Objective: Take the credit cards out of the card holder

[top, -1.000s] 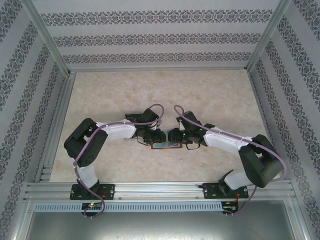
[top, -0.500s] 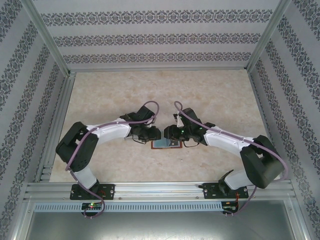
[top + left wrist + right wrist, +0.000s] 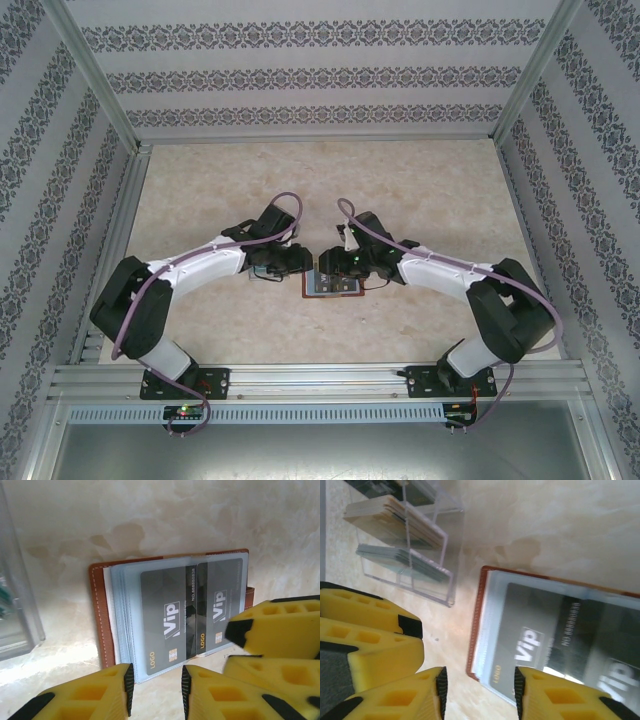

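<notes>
Nearest the arms' bases, a strip of bare table (image 3: 330,335) lies between the front rail (image 3: 320,372) and the wallet (image 3: 97,615). That strip looks like the handiest place to lay things down.

The wallet lies spread open and flat on the marble top, about midway between the two arms. The left gripper (image 3: 157,687) hangs by the wallet's far left corner with its fingers apart. The corner of a clear sleeve (image 3: 127,630) shows in the gap, with nothing pinched. The right gripper (image 3: 477,692) hangs over the middle of the wallet's far edge, also parted and gripping nothing.

Two dark grey cards (image 3: 162,620) marked "Vip" sit inside the pale sleeves. None is out yet, so I judge the task barely started: the wallet is open and every card remains to be pulled.

The two sets of yellow fingers sit close together over the wallet, so they could easily knock each other. Just beside the wallet on the left arm's side, apart from it, stands a clear tray (image 3: 445,555) holding other cards, which narrows that side. Beyond the wallet the table is open up to the patterned walls (image 3: 320,80).
</notes>
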You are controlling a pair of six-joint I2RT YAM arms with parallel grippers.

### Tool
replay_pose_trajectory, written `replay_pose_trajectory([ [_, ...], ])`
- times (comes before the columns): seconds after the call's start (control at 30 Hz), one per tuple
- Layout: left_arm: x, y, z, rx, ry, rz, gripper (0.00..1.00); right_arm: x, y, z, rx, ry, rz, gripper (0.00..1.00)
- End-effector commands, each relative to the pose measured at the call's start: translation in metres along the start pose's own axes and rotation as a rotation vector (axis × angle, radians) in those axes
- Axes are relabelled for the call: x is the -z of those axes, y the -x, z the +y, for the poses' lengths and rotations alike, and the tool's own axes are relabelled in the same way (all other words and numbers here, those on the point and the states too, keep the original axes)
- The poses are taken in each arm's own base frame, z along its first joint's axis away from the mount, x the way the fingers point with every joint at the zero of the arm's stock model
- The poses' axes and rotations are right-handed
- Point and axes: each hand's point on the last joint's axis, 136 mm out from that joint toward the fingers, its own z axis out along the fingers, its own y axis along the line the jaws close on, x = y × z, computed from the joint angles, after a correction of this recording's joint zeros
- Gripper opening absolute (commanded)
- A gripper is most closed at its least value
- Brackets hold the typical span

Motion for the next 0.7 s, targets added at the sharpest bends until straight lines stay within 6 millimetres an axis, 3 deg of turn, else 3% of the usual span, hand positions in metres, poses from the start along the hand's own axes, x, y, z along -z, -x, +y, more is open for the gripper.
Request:
replay_pose_trajectory([
  [0.0,-0.012,0.005,-0.019,0.022,-0.079,0.022,0.34,0.016,0.000,-0.030,-0.016,-0.111,-0.041,0.37],
  [0.17,-0.036,0.002,-0.034,0.045,-0.135,0.072,0.34,0.025,-0.009,-0.067,-0.036,-0.232,-0.041,0.29],
  [0.27,-0.048,-0.001,-0.037,0.052,-0.143,0.105,0.33,0.023,-0.014,-0.080,-0.039,-0.272,-0.022,0.26],
  [0.57,-0.062,-0.003,-0.041,0.074,-0.162,0.133,0.32,0.014,-0.022,-0.092,-0.042,-0.301,0.014,0.21],
  [0.67,-0.062,-0.002,-0.041,0.077,-0.161,0.135,0.32,0.009,-0.024,-0.094,-0.046,-0.299,0.029,0.15],
])
